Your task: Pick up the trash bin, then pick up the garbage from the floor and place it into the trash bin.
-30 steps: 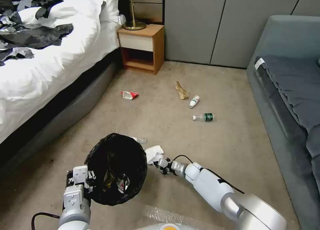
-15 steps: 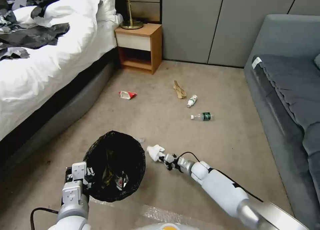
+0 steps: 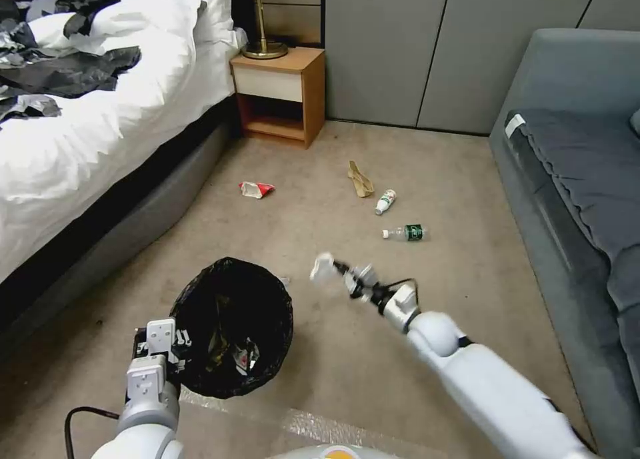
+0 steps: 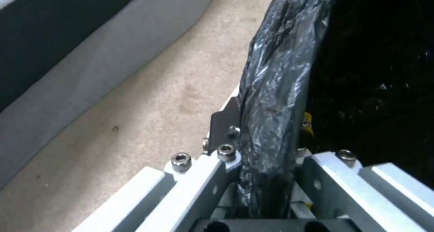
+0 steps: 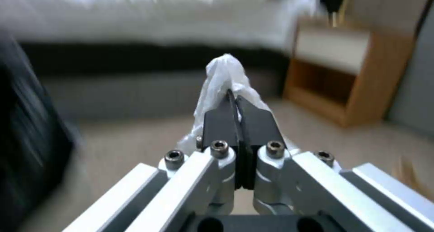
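Carrying a crumpled white tissue (image 3: pixel 323 268), the right gripper (image 3: pixel 341 272) is clenched on it in the air, just beside the 2 o'clock edge of the round trash bin with its black plastic bag liner (image 3: pixel 233 326); the wrist view shows the two dark fingers (image 5: pixel 220 122) pressed together on the wad (image 5: pixel 223 76). The left gripper (image 4: pixel 267 177) grasps the bin's lined rim at about 7 o'clock, so the bin is already in hand. Several wrappers lie inside the liner, which suggests part of the collecting is done. Left on the beige carpet floor (image 3: pixel 467 279), judged from the head view: a red-and-white packet (image 3: pixel 257 190) at 12 o'clock of the bin, and at 1 o'clock a tan peel-like strip (image 3: pixel 360 179), a small white plastic bottle (image 3: pixel 385 202) and a clear green-labelled bottle (image 3: pixel 405 233). The tissue is not yet over the opening.
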{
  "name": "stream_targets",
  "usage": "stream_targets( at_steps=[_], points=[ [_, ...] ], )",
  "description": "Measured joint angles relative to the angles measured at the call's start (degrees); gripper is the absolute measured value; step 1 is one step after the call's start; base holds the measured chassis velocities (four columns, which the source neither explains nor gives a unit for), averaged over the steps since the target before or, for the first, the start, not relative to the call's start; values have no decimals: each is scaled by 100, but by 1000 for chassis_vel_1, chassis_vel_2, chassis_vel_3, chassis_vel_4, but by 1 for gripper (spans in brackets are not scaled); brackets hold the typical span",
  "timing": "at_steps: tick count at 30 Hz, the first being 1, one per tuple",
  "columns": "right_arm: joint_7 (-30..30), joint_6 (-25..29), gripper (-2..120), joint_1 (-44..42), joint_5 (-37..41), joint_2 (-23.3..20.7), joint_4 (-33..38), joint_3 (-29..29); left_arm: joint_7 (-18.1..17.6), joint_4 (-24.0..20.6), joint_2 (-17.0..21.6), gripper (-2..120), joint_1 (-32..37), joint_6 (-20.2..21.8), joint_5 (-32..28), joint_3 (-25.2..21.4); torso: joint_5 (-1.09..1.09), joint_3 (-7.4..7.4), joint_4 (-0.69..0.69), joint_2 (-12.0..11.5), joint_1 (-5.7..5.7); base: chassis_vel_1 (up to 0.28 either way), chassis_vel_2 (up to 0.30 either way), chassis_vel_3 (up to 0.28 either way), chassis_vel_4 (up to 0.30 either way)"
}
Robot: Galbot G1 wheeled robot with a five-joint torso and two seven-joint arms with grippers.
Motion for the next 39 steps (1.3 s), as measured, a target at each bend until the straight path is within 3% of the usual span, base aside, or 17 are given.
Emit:
stream_targets(
  at_steps=[1, 4, 8, 15, 25, 39],
  points=[
    [0, 0, 0, 0, 0, 0, 0, 0, 0, 0, 0, 1, 0, 0, 0, 0, 0, 0, 0, 0, 0, 0, 0, 0, 0],
    [-14, 28, 0, -310, 38, -121, 1126, 165, 1, 14, 44, 1, 8, 1, 7, 29, 0, 0, 0, 0, 0, 0, 0, 0, 0],
    [-51, 44, 0, -509, 38, -207, 1839, 105, 2, 15, 70, 1, 20, 4, 14, 39, -1, 0, 0, 0, 0, 0, 0, 0, 0],
    [27, -12, 0, -579, 15, -242, 2571, -266, 1, 37, 49, 1, 25, 6, 57, 104, -1, 0, -1, 0, 0, 0, 0, 0, 0],
    [102, -87, 0, -638, -247, -367, 2431, -996, 2, 126, -16, 1, -68, 10, 87, 190, -1, 0, 0, 0, 0, 0, 0, 0, 0],
    [90, 61, 0, -1037, -717, -444, 1918, -1380, 1, 111, -13, 1, -98, 24, 76, 181, -1, 0, 0, 0, -1, 0, 0, 0, 0]
  ],
)
